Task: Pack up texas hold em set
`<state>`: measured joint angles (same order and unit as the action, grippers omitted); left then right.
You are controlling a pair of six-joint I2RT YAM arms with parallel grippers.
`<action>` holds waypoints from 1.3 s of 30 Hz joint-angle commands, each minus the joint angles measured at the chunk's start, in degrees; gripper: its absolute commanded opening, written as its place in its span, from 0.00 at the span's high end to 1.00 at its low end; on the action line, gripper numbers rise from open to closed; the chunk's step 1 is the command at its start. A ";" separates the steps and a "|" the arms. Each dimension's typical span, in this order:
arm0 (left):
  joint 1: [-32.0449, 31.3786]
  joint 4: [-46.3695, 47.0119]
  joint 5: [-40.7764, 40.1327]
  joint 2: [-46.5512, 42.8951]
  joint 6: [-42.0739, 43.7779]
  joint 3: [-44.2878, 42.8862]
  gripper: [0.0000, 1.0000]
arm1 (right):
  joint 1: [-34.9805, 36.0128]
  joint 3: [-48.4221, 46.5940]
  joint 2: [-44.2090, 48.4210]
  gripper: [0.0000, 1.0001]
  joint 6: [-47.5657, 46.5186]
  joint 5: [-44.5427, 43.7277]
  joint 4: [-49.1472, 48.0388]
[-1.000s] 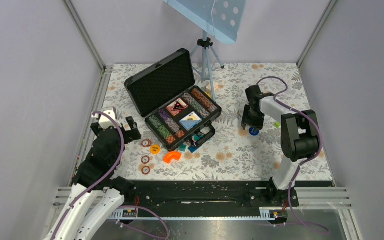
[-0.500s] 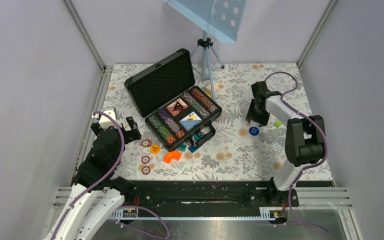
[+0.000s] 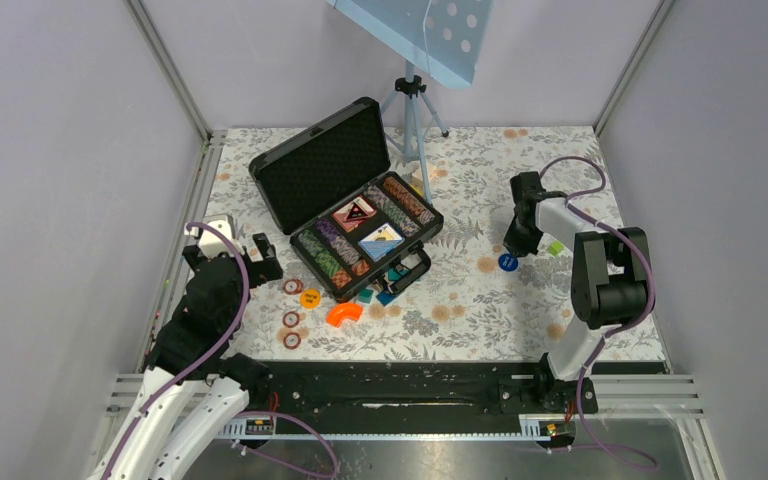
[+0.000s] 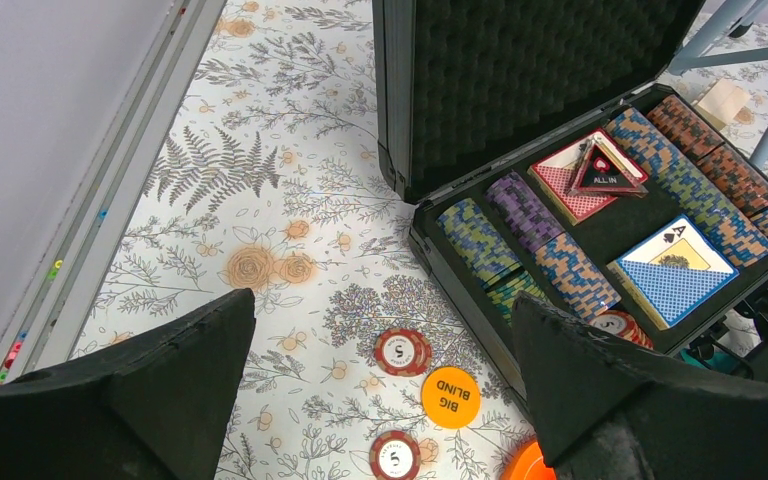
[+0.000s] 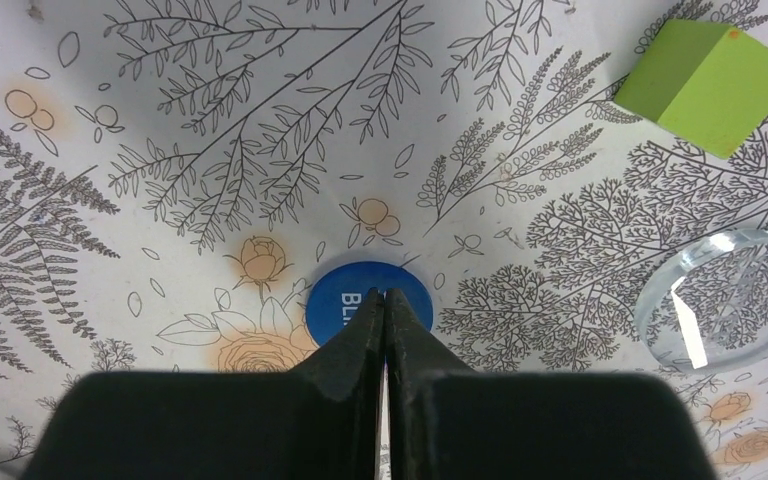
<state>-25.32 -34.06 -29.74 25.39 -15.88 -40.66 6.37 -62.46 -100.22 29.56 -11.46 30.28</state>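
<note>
Currently the right gripper (image 5: 385,300) is pinched shut, its tips over a blue chip (image 5: 332,305) on the floral table (image 5: 110,120). The left gripper (image 4: 378,330) gapes wide near the open black case (image 4: 520,80).

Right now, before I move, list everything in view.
briefcase: one, black, open mid-table
chip rows: several, striped, inside briefcase
card decks: two, red and blue, inside briefcase
loose chips: three, red, left of briefcase front
Big Blind marker: one, orange, among loose chips
disc: one, blue, under right gripper
curved piece: one, orange, before briefcase
cube: one, green, near disc
lens-like piece: one, clear, near cube
tripod: one, grey, behind briefcase
left gripper: black, open, by loose chips
right gripper: black, shut, over disc
</note>
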 commanded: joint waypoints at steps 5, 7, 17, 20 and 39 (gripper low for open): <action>0.20 2.84 1.12 0.62 0.76 0.28 0.01 | 0.22 0.90 0.61 0.86 0.45 -0.97 -1.85; 0.23 2.85 1.24 0.69 0.76 0.32 0.01 | 0.22 1.08 0.71 0.86 -0.44 -0.24 -1.87; 0.19 3.02 1.90 0.74 0.76 0.33 0.01 | 0.31 8.40 12.87 0.53 2.84 1.45 -9.71; 0.24 3.04 2.30 0.79 0.76 0.32 0.01 | 0.33 10.85 17.08 0.25 8.58 1.11 -13.58; 0.26 3.30 3.02 1.25 0.76 0.42 0.01 | 0.39 13.69 10.84 0.02 16.96 -4.91 -16.98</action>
<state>-25.32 -33.54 -27.57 26.26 -15.88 -40.66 6.37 -49.21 -89.12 44.95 -13.54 15.09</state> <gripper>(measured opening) 0.989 0.993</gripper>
